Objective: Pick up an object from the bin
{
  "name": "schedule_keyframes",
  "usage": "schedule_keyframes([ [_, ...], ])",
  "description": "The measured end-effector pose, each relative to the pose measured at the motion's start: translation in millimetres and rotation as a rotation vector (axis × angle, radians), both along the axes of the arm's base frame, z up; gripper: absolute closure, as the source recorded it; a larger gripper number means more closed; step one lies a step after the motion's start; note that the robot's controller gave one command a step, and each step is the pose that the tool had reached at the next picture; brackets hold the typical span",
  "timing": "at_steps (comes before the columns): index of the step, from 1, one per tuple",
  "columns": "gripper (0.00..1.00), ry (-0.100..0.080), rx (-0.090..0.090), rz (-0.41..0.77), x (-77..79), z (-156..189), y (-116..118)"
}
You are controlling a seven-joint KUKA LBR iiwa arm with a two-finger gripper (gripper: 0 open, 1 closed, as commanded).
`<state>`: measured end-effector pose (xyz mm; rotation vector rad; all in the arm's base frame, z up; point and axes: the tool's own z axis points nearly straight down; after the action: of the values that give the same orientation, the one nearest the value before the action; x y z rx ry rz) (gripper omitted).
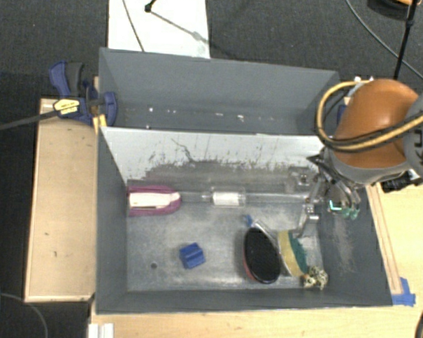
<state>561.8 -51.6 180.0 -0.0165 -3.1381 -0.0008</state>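
Note:
My gripper (311, 212) hangs low at the bin's right side, near the back wall. It is just above the top end of a yellow and green scrubbing pad (292, 254) that lies lengthwise by the right wall. A black oval thing with a red rim (261, 256) lies left of the pad. A clear tube with a white middle (228, 198) runs along the back of the floor, its right end close to the gripper. Nothing shows as held.
A purple and white stapler-like thing (153, 200) lies at the back left. A small blue block (191, 256) sits at the front left of the middle. A tiny blue bit (246, 220) lies above the black oval. The arm's orange cover and cables overhang the right rim.

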Motion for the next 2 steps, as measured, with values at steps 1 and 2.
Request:
schedule_keyframes([
  [1, 0.0, 0.0, 0.0, 0.067, -29.3, -104, 46],
  [2, 0.0, -0.018, 0.0, 0.083, -65.3, -105, 27],
])
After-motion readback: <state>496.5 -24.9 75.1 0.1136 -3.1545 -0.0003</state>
